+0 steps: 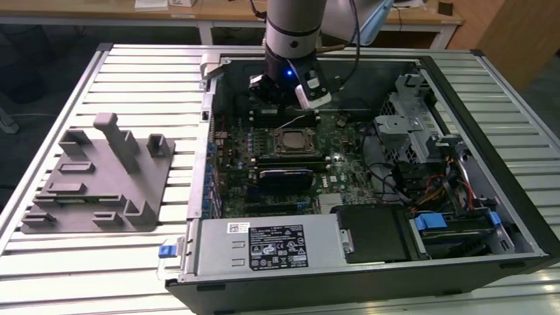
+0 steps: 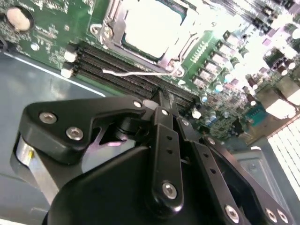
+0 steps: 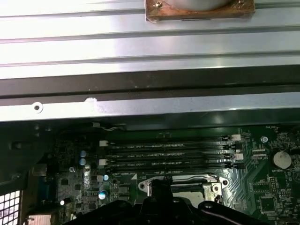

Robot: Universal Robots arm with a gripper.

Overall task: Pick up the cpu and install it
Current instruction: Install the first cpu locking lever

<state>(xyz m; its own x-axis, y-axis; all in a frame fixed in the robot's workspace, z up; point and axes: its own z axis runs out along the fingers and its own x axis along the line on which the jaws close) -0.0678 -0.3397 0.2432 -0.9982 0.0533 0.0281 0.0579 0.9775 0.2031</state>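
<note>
1. Over the far end of the motherboard [image 1: 343, 172], inside the open computer case [image 1: 516, 223], the gripper [image 1: 273, 105] hangs just above the board in the exterior view.
2. The second wrist view gets the close-up that the exterior view can't. The fingers [image 2: 165, 136] look squeezed together at the tips, with nothing between them as far as I can see.
3. That same view has the cpu [image 2: 150, 26] sitting in its socket, silvery top up, with a metal frame around it. It's near the fingertips but not touching them.
4. A thin wire lever [image 2: 140, 72] stands raised from the socket's corner, its free end over the empty RAM slots [image 2: 93, 55].
5. The first wrist view lines those slots up in a row, with the case wall beyond them.
6. The exterior view adds a grey fixture tray [image 1: 96, 177] on the slatted table [image 1: 131, 72], at the exterior view's left, well apart from the case.
</note>
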